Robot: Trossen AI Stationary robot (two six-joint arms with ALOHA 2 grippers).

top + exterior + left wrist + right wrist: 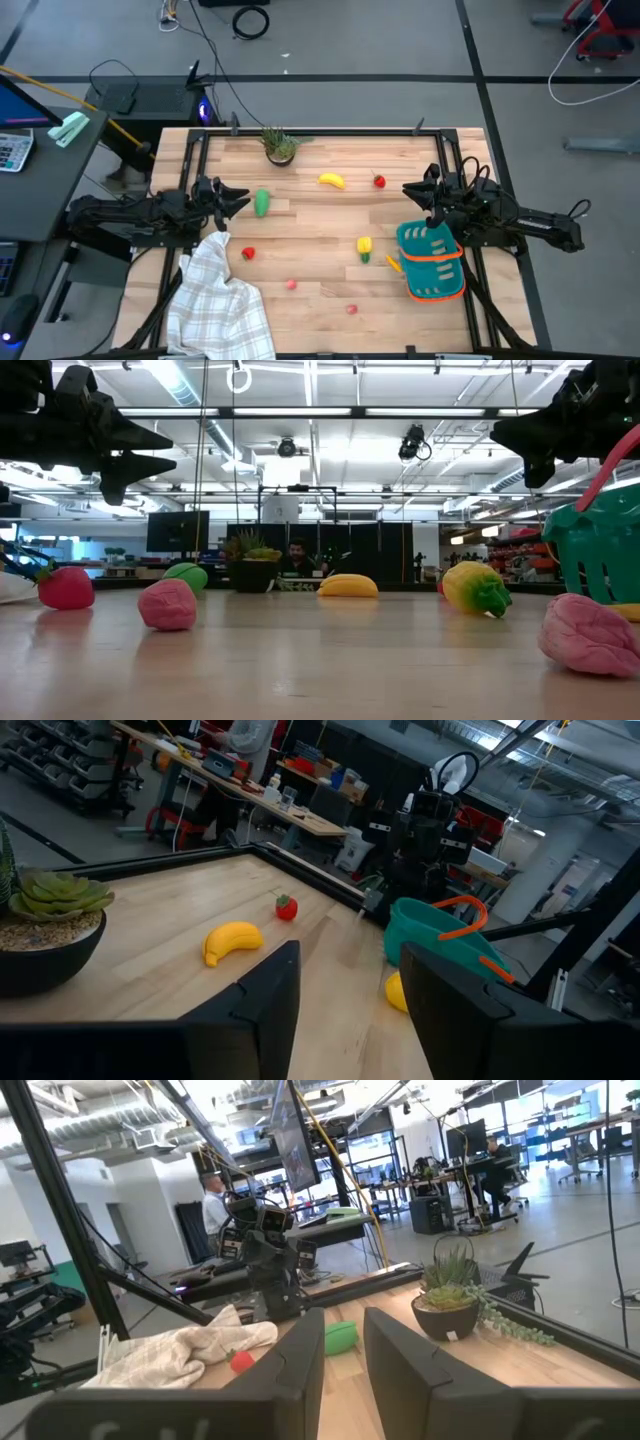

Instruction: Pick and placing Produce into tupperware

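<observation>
Two arms hang above the worktop [320, 230], nothing held. Left end effector [243, 199] is spread, just beside the green vegetable [262, 202]. Right end effector [408, 190] is spread too, above the teal tupperware [432, 262], which seems to hold no produce, though its inside is poorly seen. Banana [331, 180], yellow pepper [364, 247] and small red fruits [379, 181] lie scattered on the wood. White checked cloth [218, 300] sits at the left front corner.

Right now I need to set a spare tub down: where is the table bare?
Bare wood lies between the green vegetable, banana and yellow pepper, mid-table. Crowded: the cloth fills the near left corner, the teal tub the right edge.
</observation>
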